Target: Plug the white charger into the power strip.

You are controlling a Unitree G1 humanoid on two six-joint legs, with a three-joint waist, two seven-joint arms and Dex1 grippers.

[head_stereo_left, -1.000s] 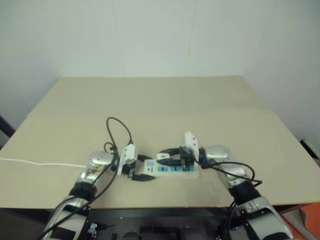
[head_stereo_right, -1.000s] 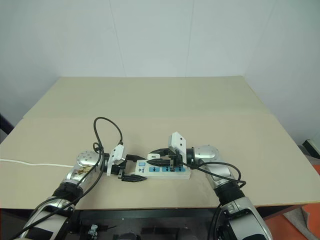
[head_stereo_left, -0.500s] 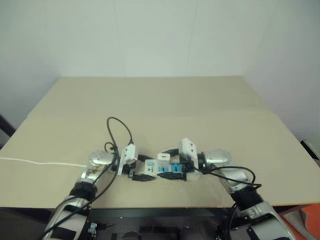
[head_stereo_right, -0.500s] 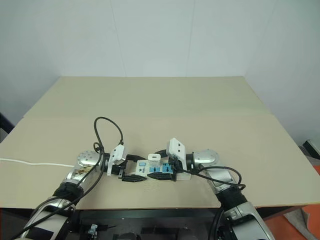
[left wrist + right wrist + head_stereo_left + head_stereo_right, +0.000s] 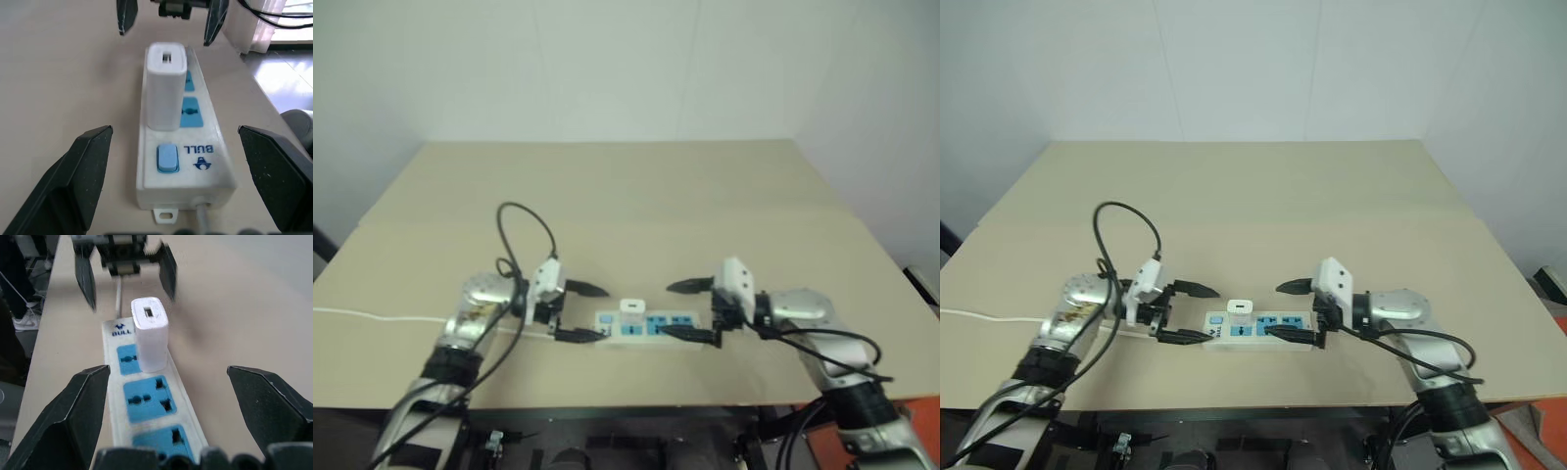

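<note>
The power strip (image 5: 656, 326) lies flat near the table's front edge, its blue switch end toward my left arm. The white charger (image 5: 631, 306) stands upright in the socket panel nearest that switch (image 5: 167, 159), and nothing touches it. My left gripper (image 5: 602, 312) hangs open just off the strip's switch end, one finger on each side of the strip. My right gripper (image 5: 667, 309) is open over the other end, facing the left gripper. The right wrist view shows the charger (image 5: 150, 340) on the strip (image 5: 146, 401), with the left gripper (image 5: 131, 301) behind it.
A thin white cord (image 5: 372, 316) runs from the strip's switch end off the table's left edge. A black cable loop (image 5: 524, 230) arches above my left wrist. The tan table (image 5: 636, 206) stretches bare behind the strip to the white wall.
Both grippers have opened and drawn back from the strip, the left to the left, the right to the right, both rising. The charger stays standing in the strip.
</note>
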